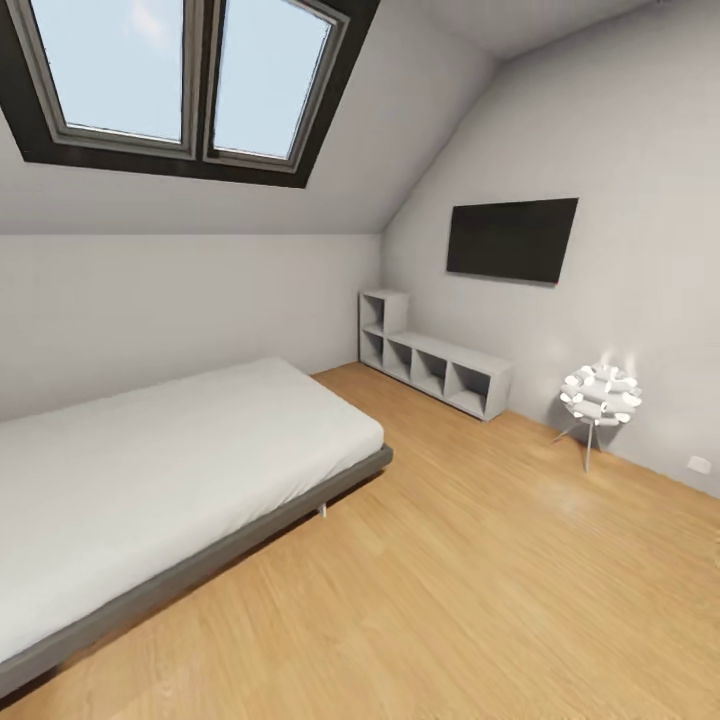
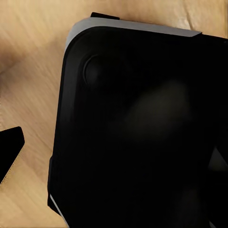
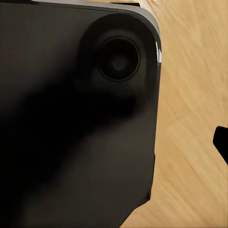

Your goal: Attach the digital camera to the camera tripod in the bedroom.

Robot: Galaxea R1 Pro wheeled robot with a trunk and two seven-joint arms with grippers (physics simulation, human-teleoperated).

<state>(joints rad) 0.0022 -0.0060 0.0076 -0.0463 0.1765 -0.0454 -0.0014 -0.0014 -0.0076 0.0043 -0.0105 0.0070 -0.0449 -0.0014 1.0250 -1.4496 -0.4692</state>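
Head camera sweeps the bedroom — grey bed (image 1: 150,470) at lower left of the frame, skylight (image 1: 180,75) upper left, wall screen (image 1: 512,238) and cube shelf (image 1: 435,365) at right. No camera or tripod spotted here, so the search goes on. Both wrist cameras look down on the robot's dark base (image 2: 142,133) over plank floor (image 3: 194,118), arms apparently tucked for travel — either end effector's opening I cannot tell.

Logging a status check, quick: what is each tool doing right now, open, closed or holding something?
Left tool: cannot be told; its wrist view looks at a black body over the wood floor.
Right tool: cannot be told, likewise.
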